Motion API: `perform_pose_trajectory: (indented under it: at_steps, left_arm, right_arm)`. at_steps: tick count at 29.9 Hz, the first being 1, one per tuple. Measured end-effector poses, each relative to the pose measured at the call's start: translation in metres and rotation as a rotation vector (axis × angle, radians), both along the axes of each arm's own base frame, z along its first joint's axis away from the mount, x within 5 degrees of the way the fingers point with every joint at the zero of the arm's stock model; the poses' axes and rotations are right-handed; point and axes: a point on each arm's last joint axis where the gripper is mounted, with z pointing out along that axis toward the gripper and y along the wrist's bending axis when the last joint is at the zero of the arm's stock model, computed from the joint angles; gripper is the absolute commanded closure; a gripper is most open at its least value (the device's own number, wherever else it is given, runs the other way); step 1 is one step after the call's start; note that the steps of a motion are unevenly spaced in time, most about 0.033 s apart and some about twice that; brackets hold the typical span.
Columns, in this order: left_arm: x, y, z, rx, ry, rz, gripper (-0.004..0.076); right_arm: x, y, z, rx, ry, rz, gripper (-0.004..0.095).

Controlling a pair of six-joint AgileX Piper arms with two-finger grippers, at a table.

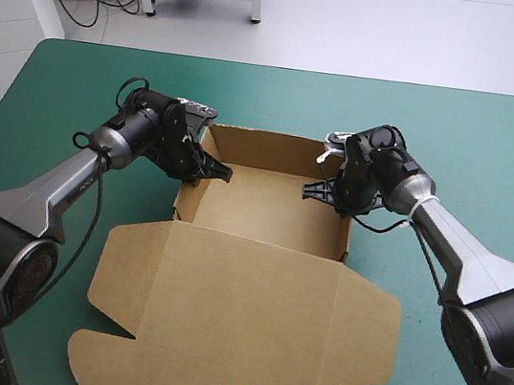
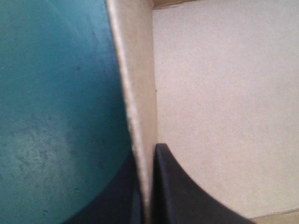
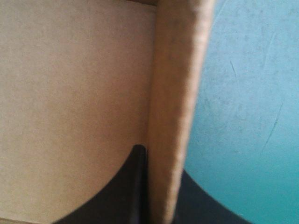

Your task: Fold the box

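Note:
The brown box point(image 1: 269, 209) stands as an open tray in the middle of the table. Its lid point(image 1: 239, 316) lies flat toward the near edge. My left gripper point(image 1: 204, 173) is shut on the tray's left wall, one finger inside and one outside. In the left wrist view that wall point(image 2: 138, 93) runs straight up between the black fingers point(image 2: 175, 191). My right gripper point(image 1: 327, 191) is shut on the right wall in the same way. The right wrist view shows that wall point(image 3: 175, 93) pinched between the fingers point(image 3: 124, 191), with the tray floor point(image 3: 70, 93) beside it.
The teal-green cover point(image 1: 59, 95) lies bare to the left, to the right and beyond the tray. The flat lid takes up the near middle of the table, reaching close to the near edge.

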Motion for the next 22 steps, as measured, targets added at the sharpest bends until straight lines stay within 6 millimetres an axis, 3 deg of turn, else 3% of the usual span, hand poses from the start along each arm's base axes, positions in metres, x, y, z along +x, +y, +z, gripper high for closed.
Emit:
perform_pose_trajectory:
  at_steps: [3,6,11,13,22]
  left_arm:
    - [0.0,-0.001,0.0,0.011,-0.009,-0.043,0.0628]
    - [0.0,-0.001,-0.001,0.026,-0.015,-0.083,0.0485]
    - [0.001,-0.004,-0.011,0.037,0.023,-0.108,0.0222]
    - [0.002,-0.005,-0.009,0.029,0.02,-0.11,0.0156]
    - [0.008,-0.01,0.016,-0.01,-0.034,-0.114,0.0142]
  right_arm:
    - [0.003,0.001,-0.001,-0.027,0.035,0.017,0.0626]
    - [0.008,0.003,0.0,-0.052,0.054,0.045,0.0496]
    - [0.015,0.008,0.009,-0.041,0.021,0.066,0.035]
    - [0.015,0.009,0.011,-0.039,0.014,0.062,0.0306]
    - [0.016,0.009,0.014,-0.019,0.009,-0.036,0.0296]
